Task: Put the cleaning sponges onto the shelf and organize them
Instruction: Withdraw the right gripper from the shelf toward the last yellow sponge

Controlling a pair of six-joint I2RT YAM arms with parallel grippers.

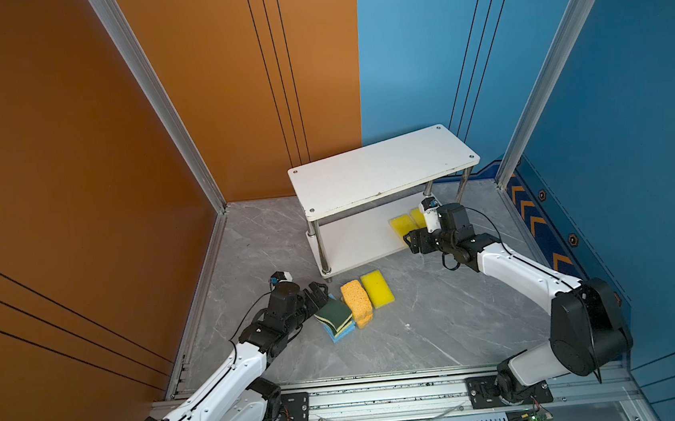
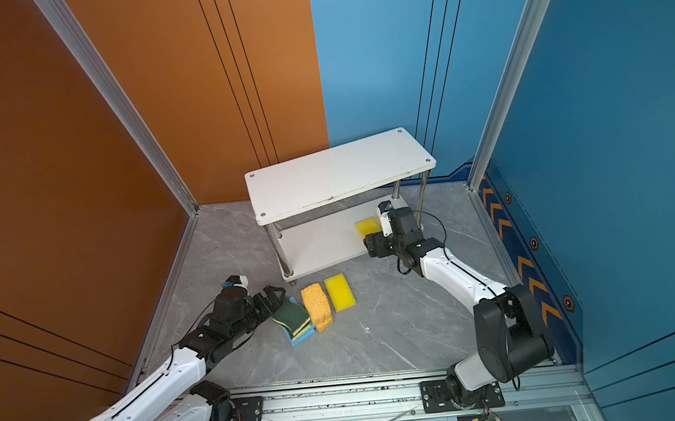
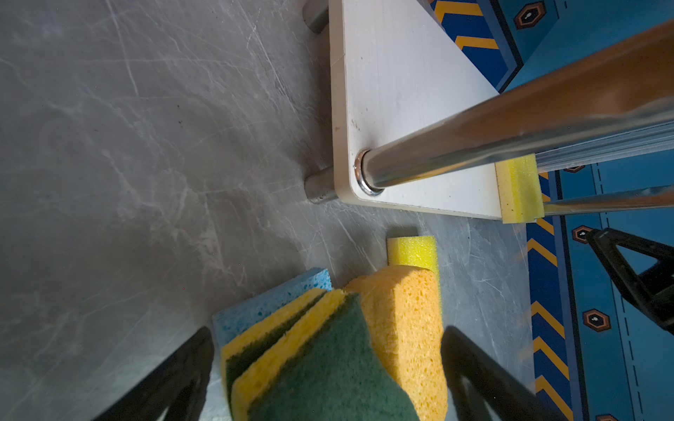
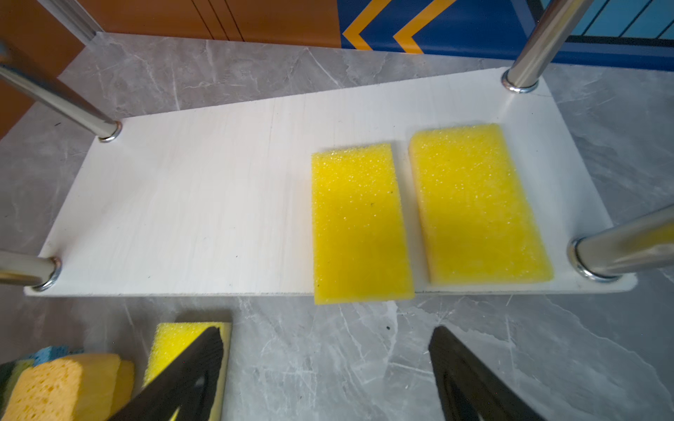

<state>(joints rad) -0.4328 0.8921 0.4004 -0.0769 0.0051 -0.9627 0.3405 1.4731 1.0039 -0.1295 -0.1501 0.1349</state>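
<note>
Seeing right tool (image 4: 328, 330) wide open, nothing in it, just off front edge of shelf (image 1: 382, 170). On lower board (image 4: 182, 218): yellow sponge (image 4: 359, 222) overhanging front edge, second yellow sponge (image 4: 477, 204) beside it. On worktop (image 1: 421, 329): third yellow sponge (image 1: 377, 288), orange sponges (image 1: 356, 299), green-topped sponges (image 1: 333, 312) stacked over blue sponge (image 3: 270, 302). Left tool (image 3: 328, 331) spread wide astride that stack; can't tell if touching.

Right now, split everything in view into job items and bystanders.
Job: shelf; shelved yellow sponges; floor yellow sponge; orange sponges; green-topped sponges; blue sponge.
Bystanders: base rail; frame posts; wall panels.
</note>
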